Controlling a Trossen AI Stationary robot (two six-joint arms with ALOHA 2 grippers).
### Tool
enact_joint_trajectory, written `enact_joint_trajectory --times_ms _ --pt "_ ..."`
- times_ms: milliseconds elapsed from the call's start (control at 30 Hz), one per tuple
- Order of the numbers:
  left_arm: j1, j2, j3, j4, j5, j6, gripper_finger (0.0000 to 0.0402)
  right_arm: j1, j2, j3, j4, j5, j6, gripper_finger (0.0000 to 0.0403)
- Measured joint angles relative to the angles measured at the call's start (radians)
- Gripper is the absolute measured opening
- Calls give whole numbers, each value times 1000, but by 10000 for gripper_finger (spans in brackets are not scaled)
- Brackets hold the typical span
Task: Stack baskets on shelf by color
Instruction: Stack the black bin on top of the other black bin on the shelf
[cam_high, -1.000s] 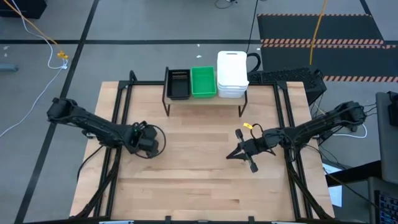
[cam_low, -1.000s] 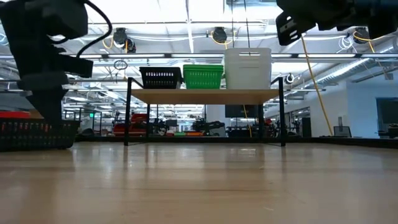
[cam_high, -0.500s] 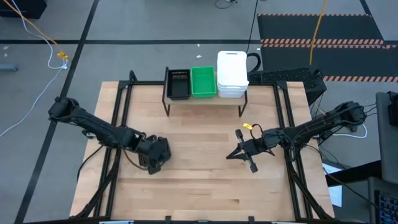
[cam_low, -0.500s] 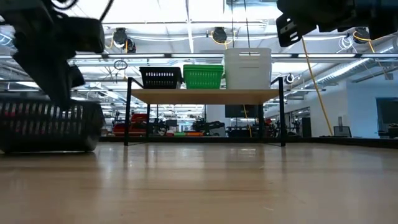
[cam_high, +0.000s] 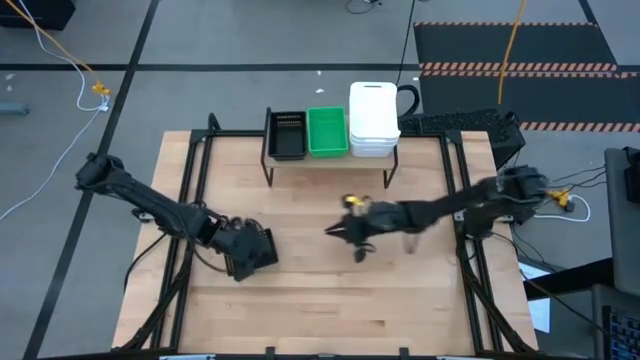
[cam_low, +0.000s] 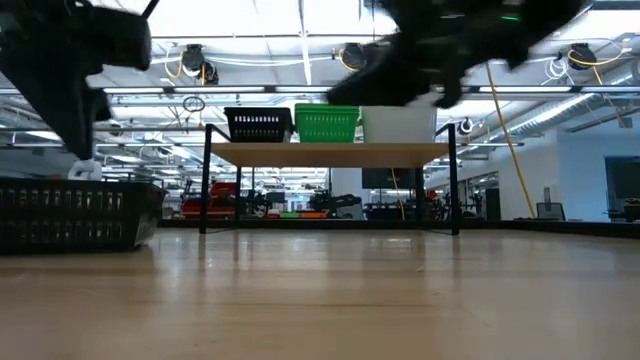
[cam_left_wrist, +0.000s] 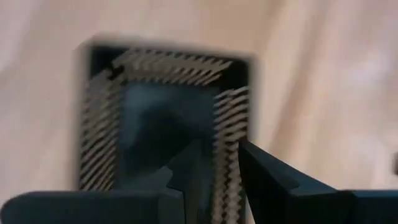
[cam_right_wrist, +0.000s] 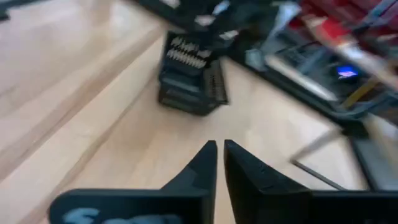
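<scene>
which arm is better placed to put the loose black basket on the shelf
Left, probably. Its gripper is already above the black basket, though not yet gripping it. The right gripper hangs empty and shut at mid-table, nearer the shelf but apart from that basket.

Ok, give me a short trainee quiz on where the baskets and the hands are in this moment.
1. True or false: in the high view, the white baskets sit at the right end of the shelf.
2. Which hand grips the black basket down on the table? A left, B right, C neither.
3. Fill in: the middle basket on the shelf is ___ in colour.

Key: 1 true. 2 C, neither, the left hand's fingers still part open above the basket. 3 green.
</scene>
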Motion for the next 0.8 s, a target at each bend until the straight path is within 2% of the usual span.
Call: enact_joint_trajectory --times_ms 133,233,333,433,500,567,700,800 --pt "3 -22 69 -321 -44 -245 91 -41 188 292 -275 -136 -142 54" --pt "-8 -31 108 -515 -50 -375 79 -44 317 461 -373 -133 -340 80" --pt "-32 -40 116 -602 -69 -458 69 -43 418 571 -364 -70 -558 104" --pt "-66 -38 109 -589 -96 -485 61 -43 503 626 -282 12 -706 119" --pt "-94 -39 102 -583 -113 -492 57 -48 540 635 -208 17 -795 124" --pt "-116 -38 98 -576 -125 -506 56 -56 575 637 -141 -16 -897 125" --pt "-152 -39 97 -579 -132 -528 56 -66 636 637 -134 -88 -1116 125" --pt "-166 -39 97 -580 -132 -539 56 -75 684 636 -111 -89 -1177 125"
